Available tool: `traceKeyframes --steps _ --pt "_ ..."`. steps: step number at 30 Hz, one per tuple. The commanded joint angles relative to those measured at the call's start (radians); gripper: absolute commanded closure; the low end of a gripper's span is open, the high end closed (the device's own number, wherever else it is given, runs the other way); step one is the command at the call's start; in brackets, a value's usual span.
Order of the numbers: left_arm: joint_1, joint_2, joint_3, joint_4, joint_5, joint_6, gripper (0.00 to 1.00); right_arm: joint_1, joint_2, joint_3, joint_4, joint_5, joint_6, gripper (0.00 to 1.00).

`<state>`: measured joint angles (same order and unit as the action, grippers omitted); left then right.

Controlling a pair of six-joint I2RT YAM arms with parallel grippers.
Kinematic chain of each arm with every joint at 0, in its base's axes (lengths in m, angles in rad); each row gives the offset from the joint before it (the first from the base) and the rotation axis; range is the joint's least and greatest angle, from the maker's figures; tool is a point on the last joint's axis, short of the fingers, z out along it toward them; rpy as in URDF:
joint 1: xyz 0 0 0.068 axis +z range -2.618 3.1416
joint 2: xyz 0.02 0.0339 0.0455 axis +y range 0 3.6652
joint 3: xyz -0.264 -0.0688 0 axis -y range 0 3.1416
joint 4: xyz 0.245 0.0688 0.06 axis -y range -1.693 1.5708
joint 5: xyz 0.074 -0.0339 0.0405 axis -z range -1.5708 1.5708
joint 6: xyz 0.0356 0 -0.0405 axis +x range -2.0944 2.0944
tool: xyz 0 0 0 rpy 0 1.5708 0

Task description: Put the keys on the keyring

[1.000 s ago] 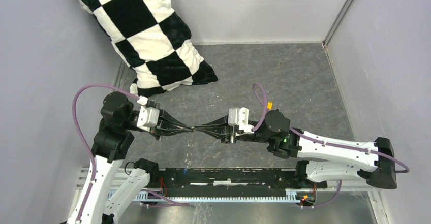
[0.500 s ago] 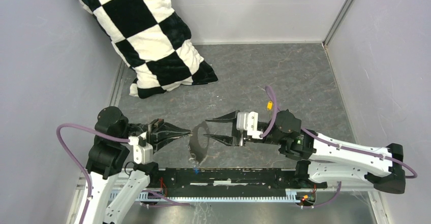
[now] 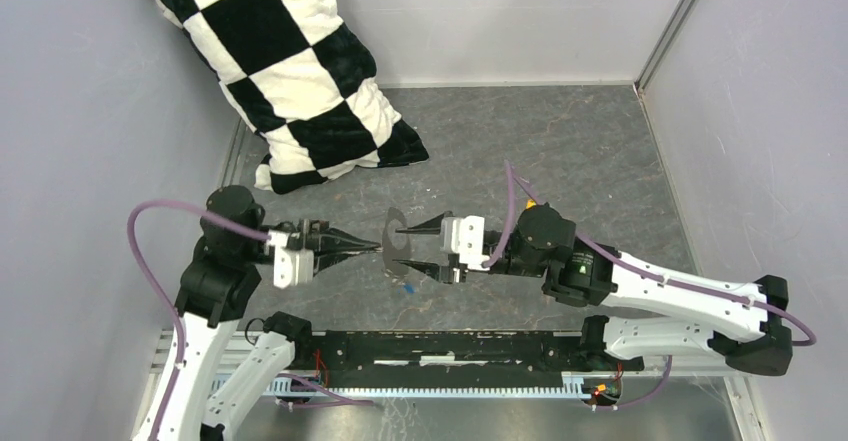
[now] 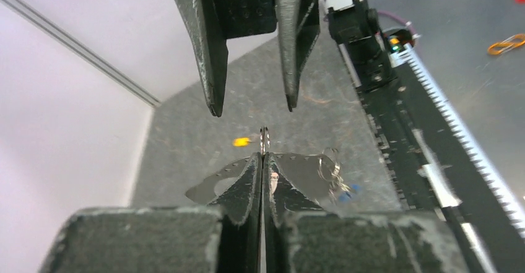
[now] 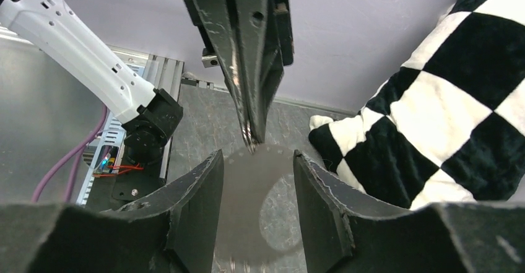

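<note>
Black left end effector (image 3: 379, 247), level, pinches keyring (image 3: 397, 221) opposite gaping right end effector (image 3: 398, 247).

The left arm (image 3: 215, 291) and right arm (image 3: 680, 296) have smooth white shells between bulky black joint housings. A purple cable (image 3: 140, 251) loops along each. The left hand (image 3: 378, 248) and right hand (image 3: 400, 248) each have a white block and long, black, tapered fingers (image 3: 425, 226).
</note>
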<state>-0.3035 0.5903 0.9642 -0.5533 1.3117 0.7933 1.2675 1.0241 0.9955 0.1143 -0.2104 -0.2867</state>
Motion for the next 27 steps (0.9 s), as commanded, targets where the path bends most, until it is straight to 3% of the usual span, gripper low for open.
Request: traceKeyframes --steps 1,15,20,25,27 --pt "-0.002 0.069 0.072 -0.097 0.014 -0.196 0.98 -0.002 0.049 0.122 -0.078 -0.034 -0.03 0.49" --pt "-0.002 0.081 0.085 -0.099 0.023 -0.276 0.98 -0.002 0.208 0.375 -0.451 -0.035 -0.048 0.61" --pt "-0.002 0.076 0.085 -0.099 0.029 -0.272 0.98 -0.002 0.217 0.387 -0.447 -0.025 -0.037 0.68" --pt "-0.002 0.07 0.088 -0.099 0.036 -0.275 0.98 -0.004 0.213 0.378 -0.41 -0.009 -0.028 0.89" --pt "-0.002 0.067 0.084 -0.098 0.037 -0.274 0.98 -0.003 0.206 0.365 -0.391 -0.009 -0.021 0.89"
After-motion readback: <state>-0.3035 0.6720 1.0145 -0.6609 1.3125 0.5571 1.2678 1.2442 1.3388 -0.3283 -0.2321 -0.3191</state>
